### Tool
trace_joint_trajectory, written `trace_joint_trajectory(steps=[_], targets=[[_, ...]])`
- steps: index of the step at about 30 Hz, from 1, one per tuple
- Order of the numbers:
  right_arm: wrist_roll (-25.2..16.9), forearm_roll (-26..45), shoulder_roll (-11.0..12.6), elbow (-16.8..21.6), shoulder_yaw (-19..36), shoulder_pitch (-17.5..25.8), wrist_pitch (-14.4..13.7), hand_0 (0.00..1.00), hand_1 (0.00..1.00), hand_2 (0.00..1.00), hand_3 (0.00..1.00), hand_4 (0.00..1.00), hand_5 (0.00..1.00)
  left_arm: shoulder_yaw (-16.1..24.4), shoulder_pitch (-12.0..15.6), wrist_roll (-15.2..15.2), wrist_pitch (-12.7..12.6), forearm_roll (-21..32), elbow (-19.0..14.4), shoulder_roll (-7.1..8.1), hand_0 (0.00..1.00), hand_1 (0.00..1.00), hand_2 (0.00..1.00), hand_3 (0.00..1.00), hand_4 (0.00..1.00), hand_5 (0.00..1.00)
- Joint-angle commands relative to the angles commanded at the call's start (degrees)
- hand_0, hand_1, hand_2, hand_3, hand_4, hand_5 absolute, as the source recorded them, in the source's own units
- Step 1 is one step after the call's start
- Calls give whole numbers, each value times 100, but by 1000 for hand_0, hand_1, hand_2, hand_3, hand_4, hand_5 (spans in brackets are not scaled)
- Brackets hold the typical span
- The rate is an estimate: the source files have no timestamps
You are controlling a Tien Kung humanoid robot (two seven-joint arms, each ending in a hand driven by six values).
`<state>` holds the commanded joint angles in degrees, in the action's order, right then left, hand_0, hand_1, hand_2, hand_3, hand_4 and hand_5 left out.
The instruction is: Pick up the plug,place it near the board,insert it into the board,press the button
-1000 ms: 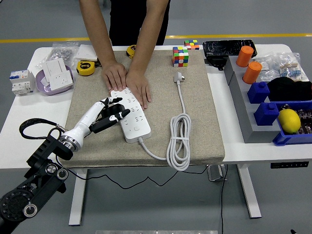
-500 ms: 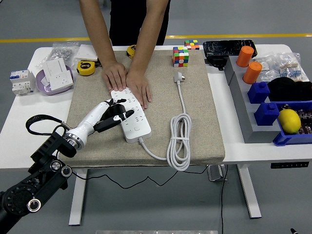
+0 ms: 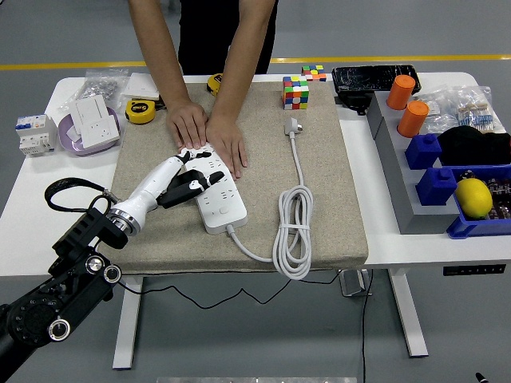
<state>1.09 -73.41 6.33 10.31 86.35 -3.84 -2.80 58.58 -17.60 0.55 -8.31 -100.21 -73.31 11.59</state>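
Observation:
A white power strip (image 3: 219, 195), the board, lies on the beige mat (image 3: 319, 159). Its white cable is coiled (image 3: 293, 231) at the mat's front and runs up to the grey plug (image 3: 293, 126), which lies loose near the mat's far edge. My left hand (image 3: 194, 177) rests over the strip's left half, fingers spread, touching its top and holding nothing. A person's two hands (image 3: 209, 132) press flat on the strip's far end. My right arm is out of view.
A Rubik's cube (image 3: 296, 92) stands behind the plug. Tape measures (image 3: 140, 111) and white sockets (image 3: 92, 121) lie at the back left. At the right stand grey and blue bins (image 3: 435, 187) with orange cylinders (image 3: 413, 118) and a lemon (image 3: 473, 197).
My left hand has moved up and to the right, from the strip's left edge onto its top. The person's hands, the plug and the cable have not moved.

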Motion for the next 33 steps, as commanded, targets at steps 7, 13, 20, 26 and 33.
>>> trace_joint_trajectory(steps=[7, 13, 20, 26, 33], targets=[[-10, 6, 5, 0, 20, -1, -3, 837, 766, 747, 768, 998, 884, 29, 285, -150, 39, -353, -604, 235, 909, 938, 888, 865, 998, 998], [1, 10, 14, 0, 43, 12, -9, 837, 766, 747, 768, 998, 888, 75, 565, -227, 67, -552, -728, 397, 901, 934, 878, 851, 998, 998], [-15, 17, 15, 0, 22, -1, -3, 837, 766, 747, 768, 998, 889, -23, 515, -221, 101, -529, -401, 379, 902, 935, 880, 853, 998, 998], [-1, 0, 22, 0, 28, 13, -4, 837, 766, 747, 768, 998, 890, -138, 401, -242, 146, -509, -154, 349, 901, 935, 881, 856, 998, 998], [6, -24, 25, 0, 36, 25, -3, 838, 766, 747, 768, 998, 890, -283, 241, -264, 178, -516, -30, 289, 901, 932, 881, 855, 998, 998]])
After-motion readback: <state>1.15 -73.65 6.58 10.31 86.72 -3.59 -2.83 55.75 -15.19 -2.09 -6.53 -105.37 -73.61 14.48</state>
